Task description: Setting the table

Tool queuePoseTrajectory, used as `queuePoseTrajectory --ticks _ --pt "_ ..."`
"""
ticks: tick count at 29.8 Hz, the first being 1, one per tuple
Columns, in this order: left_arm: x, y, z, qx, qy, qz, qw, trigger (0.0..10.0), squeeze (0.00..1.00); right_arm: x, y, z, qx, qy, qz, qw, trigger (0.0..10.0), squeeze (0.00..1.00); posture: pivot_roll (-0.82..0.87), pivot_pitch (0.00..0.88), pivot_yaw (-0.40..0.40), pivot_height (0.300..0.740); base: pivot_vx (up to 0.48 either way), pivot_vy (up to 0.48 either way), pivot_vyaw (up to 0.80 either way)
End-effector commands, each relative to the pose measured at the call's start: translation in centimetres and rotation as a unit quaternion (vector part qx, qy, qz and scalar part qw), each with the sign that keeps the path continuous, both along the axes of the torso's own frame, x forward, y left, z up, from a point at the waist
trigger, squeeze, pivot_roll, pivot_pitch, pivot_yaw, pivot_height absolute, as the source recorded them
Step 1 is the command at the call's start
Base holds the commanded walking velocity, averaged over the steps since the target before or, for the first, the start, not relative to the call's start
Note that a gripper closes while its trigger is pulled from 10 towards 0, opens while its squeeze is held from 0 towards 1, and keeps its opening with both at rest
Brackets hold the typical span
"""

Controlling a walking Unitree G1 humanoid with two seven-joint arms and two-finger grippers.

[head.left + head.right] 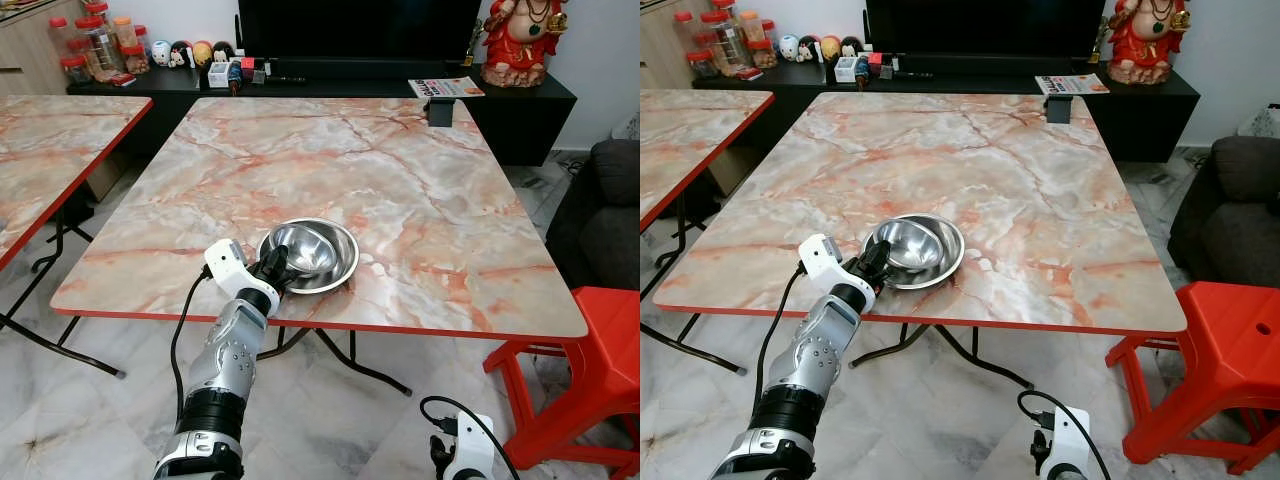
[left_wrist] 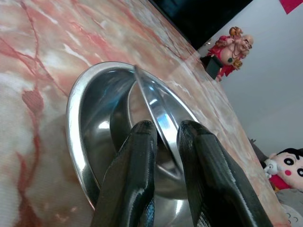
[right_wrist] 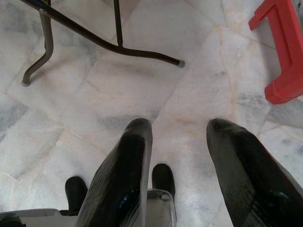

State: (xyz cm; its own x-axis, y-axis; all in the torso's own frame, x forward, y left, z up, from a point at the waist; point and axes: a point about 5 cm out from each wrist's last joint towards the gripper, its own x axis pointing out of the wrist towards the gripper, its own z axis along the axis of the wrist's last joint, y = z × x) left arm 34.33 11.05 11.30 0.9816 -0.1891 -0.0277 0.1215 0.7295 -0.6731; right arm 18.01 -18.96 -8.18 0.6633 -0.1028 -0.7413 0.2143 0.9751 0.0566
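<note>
Left claw point(image 2: 165, 135) pinches inner bowl point(image 1: 300, 247) rim (2 nested).

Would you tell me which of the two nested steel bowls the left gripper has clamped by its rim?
The left gripper grips the inner bowl, the smaller one tilted up inside the wider outer bowl.

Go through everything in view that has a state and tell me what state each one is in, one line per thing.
inner bowl: tilted inside the larger bowl, rim pinched by the left gripper
outer bowl: flat on the table, near its front edge
left gripper: shut on the inner bowl's rim
right gripper: open, hanging low over the floor
table: standing, bare apart from the bowls and a small dark object at the far edge
red stool: upright beside the table
</note>
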Motion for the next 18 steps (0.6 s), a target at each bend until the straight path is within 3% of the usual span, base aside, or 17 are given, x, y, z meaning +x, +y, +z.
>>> queuePoseTrajectory --ticks 1,7,14,18 --pt "-0.1 -0.2 -0.4 0.01 0.013 -0.005 1.0 10.0 0.0 -0.2 0.1 -0.1 0.001 0.003 -0.001 1.0 10.0 0.0 0.01 0.0 0.015 0.74 0.0 0.0 0.0" --pt "-0.2 -0.3 -0.6 0.018 0.017 -0.012 1.0 10.0 0.0 -0.3 0.1 -0.1 0.001 0.004 0.0 1.0 10.0 0.0 0.01 0.0 0.015 0.74 0.0 0.0 0.0" --pt "-0.5 -0.2 -0.8 0.098 0.017 -0.051 0.994 10.0 0.0 -0.2 0.2 -0.1 0.001 0.003 0.001 1.0 10.0 0.0 0.0 0.0 0.015 0.74 0.0 0.0 0.0" --pt "-0.1 2.5 -0.1 0.174 0.008 -0.056 0.983 10.0 0.0 -0.2 0.2 -0.1 0.001 0.003 0.001 1.0 10.0 0.0 0.01 0.0 0.014 0.74 0.0 0.0 0.0"
